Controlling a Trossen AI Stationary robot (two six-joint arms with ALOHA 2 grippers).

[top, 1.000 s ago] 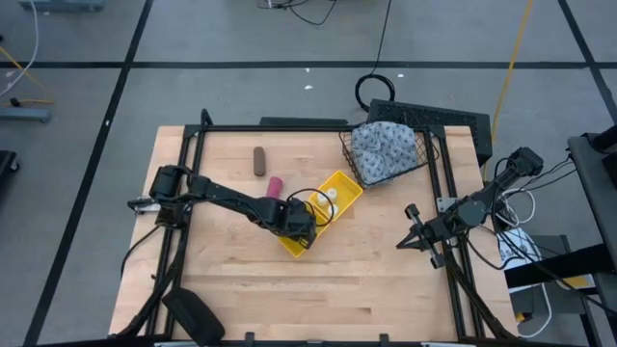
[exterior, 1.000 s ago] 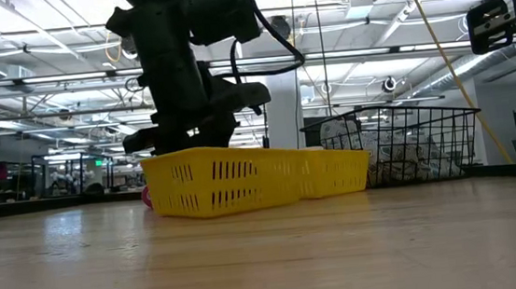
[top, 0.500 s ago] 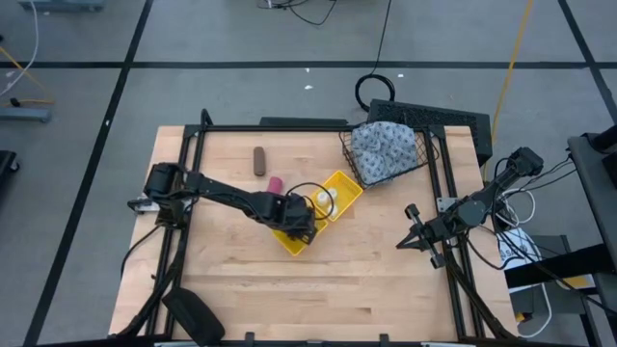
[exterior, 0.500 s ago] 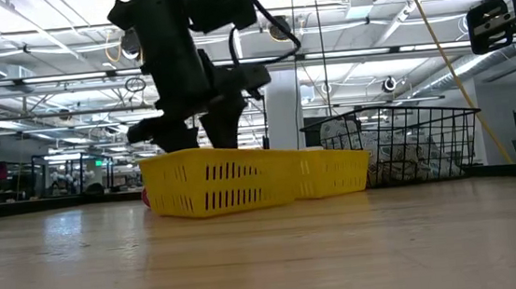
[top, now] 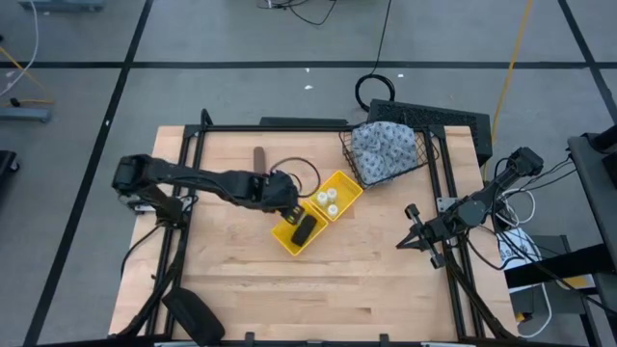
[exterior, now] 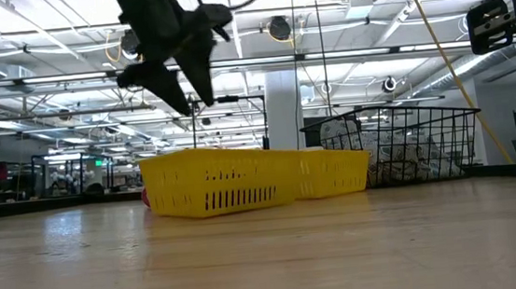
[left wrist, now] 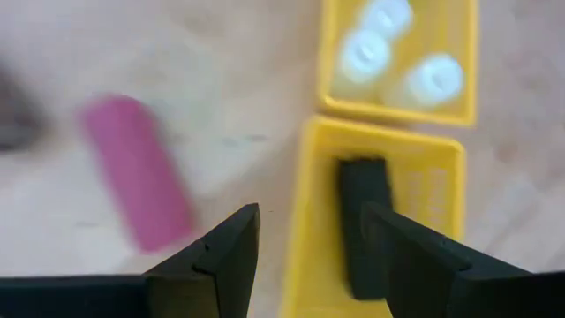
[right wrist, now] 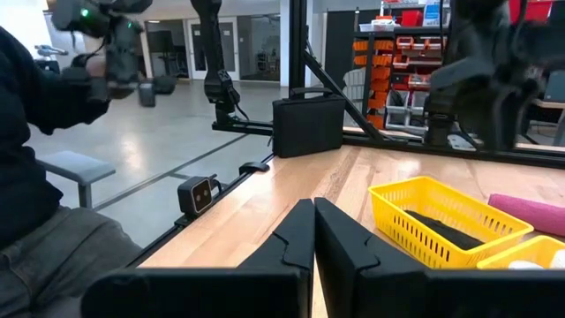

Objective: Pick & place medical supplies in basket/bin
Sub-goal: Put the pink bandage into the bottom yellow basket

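The bright yellow two-compartment plastic bin [top: 316,213] lies mid-table, just beside the black wire-mesh basket [top: 429,154] that holds the grey-blue patterned cloth bundle [top: 384,146]. From above, one compartment holds small white bottles [top: 329,198], the other a dark oblong object [top: 304,228]; the level view shows only the bin's slatted wall. The left wrist view adds a short pink cylinder [left wrist: 137,172] beside the bin. The left gripper [top: 282,200] hangs above, fingers apart and empty. The right gripper [top: 413,231] waits at the table's right edge, fingers together.

L end effector [top: 289,200] raised, fingers apart, R end effector [top: 407,238] shut
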